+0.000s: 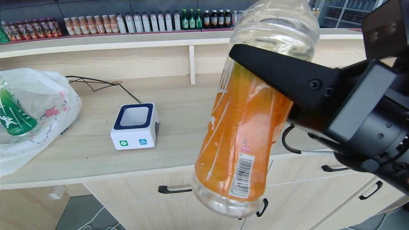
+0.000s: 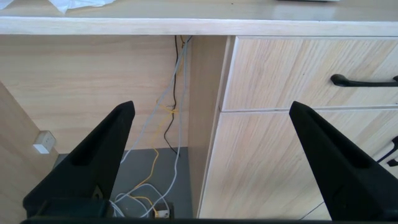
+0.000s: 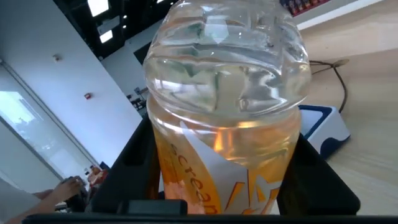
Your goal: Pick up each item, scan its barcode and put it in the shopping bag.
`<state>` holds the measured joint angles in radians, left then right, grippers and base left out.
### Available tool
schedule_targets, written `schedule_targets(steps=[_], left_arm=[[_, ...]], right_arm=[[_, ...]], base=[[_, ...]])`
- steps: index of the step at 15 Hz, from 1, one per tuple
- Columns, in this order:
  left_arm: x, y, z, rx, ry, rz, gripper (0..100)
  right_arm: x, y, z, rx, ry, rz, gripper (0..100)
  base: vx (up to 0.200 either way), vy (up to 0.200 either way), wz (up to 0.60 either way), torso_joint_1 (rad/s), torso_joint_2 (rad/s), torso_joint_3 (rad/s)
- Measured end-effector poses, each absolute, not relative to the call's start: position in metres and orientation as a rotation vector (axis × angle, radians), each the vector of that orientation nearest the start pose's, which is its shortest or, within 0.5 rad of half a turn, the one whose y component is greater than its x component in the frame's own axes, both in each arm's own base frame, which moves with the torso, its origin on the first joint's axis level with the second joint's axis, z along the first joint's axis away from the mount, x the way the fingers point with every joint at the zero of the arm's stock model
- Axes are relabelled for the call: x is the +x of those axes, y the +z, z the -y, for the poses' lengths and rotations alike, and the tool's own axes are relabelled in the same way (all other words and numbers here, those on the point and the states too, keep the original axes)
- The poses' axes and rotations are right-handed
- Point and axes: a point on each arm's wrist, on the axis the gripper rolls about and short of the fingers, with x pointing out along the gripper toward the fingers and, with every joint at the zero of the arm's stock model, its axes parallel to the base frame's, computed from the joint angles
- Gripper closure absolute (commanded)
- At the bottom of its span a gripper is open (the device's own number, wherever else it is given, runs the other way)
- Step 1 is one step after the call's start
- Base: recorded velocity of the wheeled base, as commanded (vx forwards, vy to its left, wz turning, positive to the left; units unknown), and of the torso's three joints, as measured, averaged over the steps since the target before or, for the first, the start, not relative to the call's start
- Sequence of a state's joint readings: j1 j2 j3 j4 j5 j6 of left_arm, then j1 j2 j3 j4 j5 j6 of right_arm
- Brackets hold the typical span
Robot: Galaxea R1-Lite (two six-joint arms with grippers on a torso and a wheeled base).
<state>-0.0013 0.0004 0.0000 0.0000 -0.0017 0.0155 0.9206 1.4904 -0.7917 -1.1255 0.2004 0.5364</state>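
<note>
A clear bottle with an orange label hangs tilted in the air in front of the counter, close to the head camera, with its barcode near its lower end facing me. My right gripper is shut on the bottle's middle; in the right wrist view the bottle sits between the two black fingers. The white scanner with a dark-rimmed window stands on the counter, left of the bottle. At the far left lies the white plastic shopping bag holding a green bottle. My left gripper is open below the counter edge.
The wooden counter has drawers with black handles beneath. A black cable runs from the scanner to the back wall. Drink bottles line the rear shelf. Loose cables hang under the counter beside the drawers.
</note>
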Motion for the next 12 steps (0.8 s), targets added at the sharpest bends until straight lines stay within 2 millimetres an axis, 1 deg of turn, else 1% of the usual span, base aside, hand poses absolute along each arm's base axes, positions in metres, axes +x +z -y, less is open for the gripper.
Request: schedule_targets(steps=[4, 7, 10, 12], left_arm=[[-0.023, 0.075, 0.000, 0.016, -0.003, 0.000, 0], [-0.023, 0.075, 0.000, 0.016, -0.004, 0.000, 0], [-0.023, 0.075, 0.000, 0.016, -0.004, 0.000, 0], [-0.023, 0.075, 0.000, 0.016, -0.003, 0.000, 0]], right_arm=[[0.160, 0.278, -0.222, 0.672, 1.223, 0.085, 100], [0.167, 0.268, -0.230, 0.710, 1.230, 0.082, 100], [0.168, 0.251, -0.230, 0.699, 1.220, 0.055, 100], [0.166, 0.245, -0.227, 0.700, 1.222, 0.075, 100]], base=[[0.000, 0.000, 0.00, 0.000, 0.00, 0.000], [0.000, 0.000, 0.00, 0.000, 0.00, 0.000], [0.000, 0.000, 0.00, 0.000, 0.00, 0.000], [0.000, 0.000, 0.00, 0.000, 0.00, 0.000]])
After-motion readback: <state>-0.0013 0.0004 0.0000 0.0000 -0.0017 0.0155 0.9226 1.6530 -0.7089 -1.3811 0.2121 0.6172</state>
